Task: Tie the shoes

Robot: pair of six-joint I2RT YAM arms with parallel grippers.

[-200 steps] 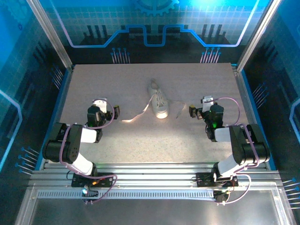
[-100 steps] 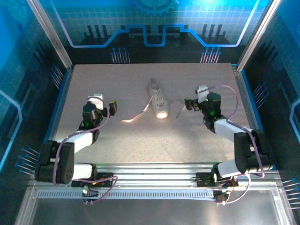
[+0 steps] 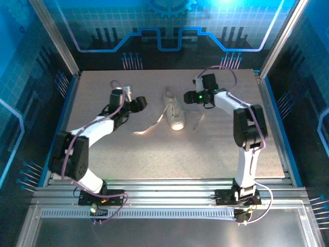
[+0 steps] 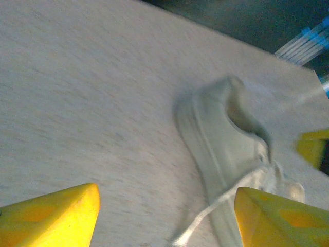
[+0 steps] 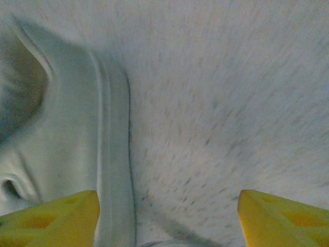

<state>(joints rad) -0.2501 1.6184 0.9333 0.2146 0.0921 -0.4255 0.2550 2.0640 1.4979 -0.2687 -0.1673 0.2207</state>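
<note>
The white canvas shoe (image 3: 174,110) lies mid-table, toe toward the arms, with one pale lace (image 3: 146,128) trailing left and another (image 3: 197,121) to the right. My left gripper (image 3: 140,104) hovers just left of the shoe, open. In the left wrist view the shoe (image 4: 226,139) and its lace (image 4: 205,221) lie ahead, nothing held between the yellow fingertips (image 4: 51,216); the gripper (image 4: 167,216) stands apart from them. My right gripper (image 3: 189,96) is beside the shoe's heel on the right, open. The right wrist view has the sole edge (image 5: 110,154) by the left fingertip (image 5: 51,218) of the gripper (image 5: 167,218).
The speckled grey table (image 3: 154,159) is bounded by metal rails and blue walls. Bare tabletop (image 5: 221,113) lies right of the shoe. A yellow finger (image 4: 313,146) of the other gripper shows beyond the shoe in the left wrist view.
Both arms have reached away from the near edge toward the shoe: the left gripper up and right to its left side, the right gripper up and left to its heel.
</note>
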